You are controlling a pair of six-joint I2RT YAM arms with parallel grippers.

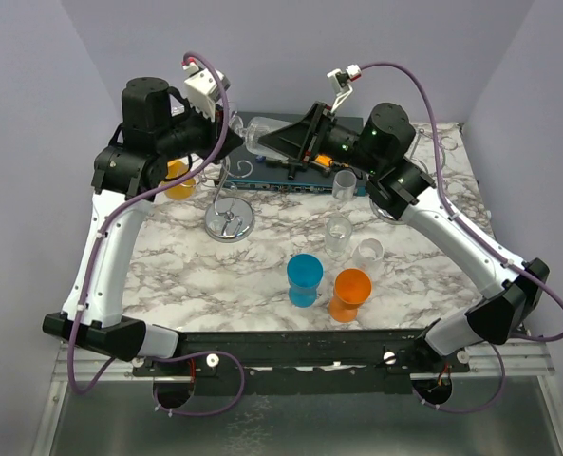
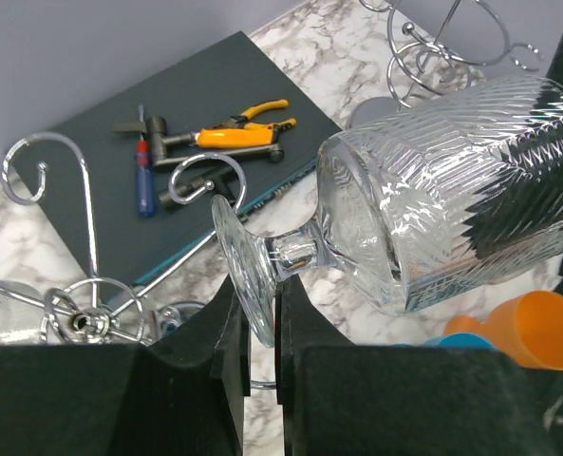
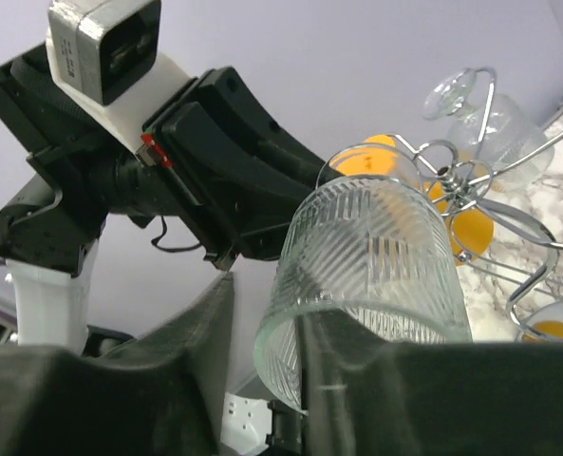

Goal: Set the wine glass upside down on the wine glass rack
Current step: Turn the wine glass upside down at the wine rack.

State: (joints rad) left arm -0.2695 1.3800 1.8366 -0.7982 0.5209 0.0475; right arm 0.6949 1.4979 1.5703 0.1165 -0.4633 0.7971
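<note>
Two grippers are flanking the wine glass [image 2: 433, 190], hanging sideways in mid-air near the rack [image 2: 89, 321]: left gripper [image 2: 259, 351] clamped on its foot, right gripper [image 3: 267, 380] parted around the rim. We are fearing it pivoting out of that thin pinch.

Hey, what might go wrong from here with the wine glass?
The left tool pinches only the thin foot of the wine glass, whose large bowl juts out sideways, so it may pivot or slip. The right tool straddles the rim, so pulling away could drag the glass.
</note>
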